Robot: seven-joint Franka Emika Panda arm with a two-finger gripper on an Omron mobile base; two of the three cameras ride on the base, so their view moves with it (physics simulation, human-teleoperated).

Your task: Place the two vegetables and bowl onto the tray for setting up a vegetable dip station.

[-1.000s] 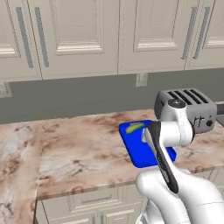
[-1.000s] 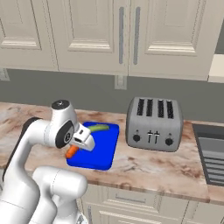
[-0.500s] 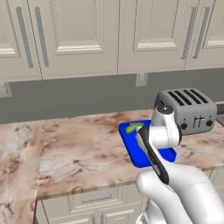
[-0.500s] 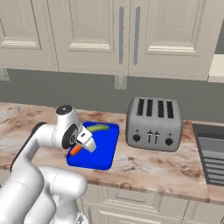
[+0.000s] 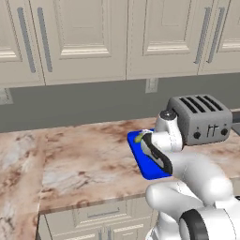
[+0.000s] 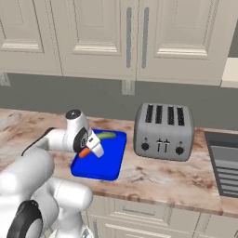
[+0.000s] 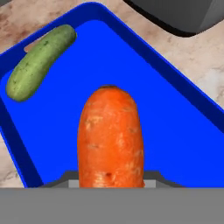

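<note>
Hand view: the claw is pinching the carrot, which stands out in front of it over the blue tray; the fingers are largely hidden behind the carrot, so the grip is read from the carrot sitting fixed between them. The cucumber lies on the tray floor ahead of the claw and to its left in this view, close to the tray's far rim and well apart from the carrot. The grey toaster stands beyond the tray, ahead and to the right of the claw.

Right base view: the claw is over the tray, with the carrot showing orange beneath the hand and the cucumber just past it; the toaster stands off to the side on the counter.

Change noted: against the earlier pictures the hand has travelled further in over the tray, the carrot carried with it; the pinch has not altered.

Finding: one vegetable is delivered; the second is in position above bare tray floor and, in my judgement, needs only lowering and release. The bowl cannot be located in these pictures, so that item remains outstanding.

Left base view: the arm masks much of the tray.
</note>
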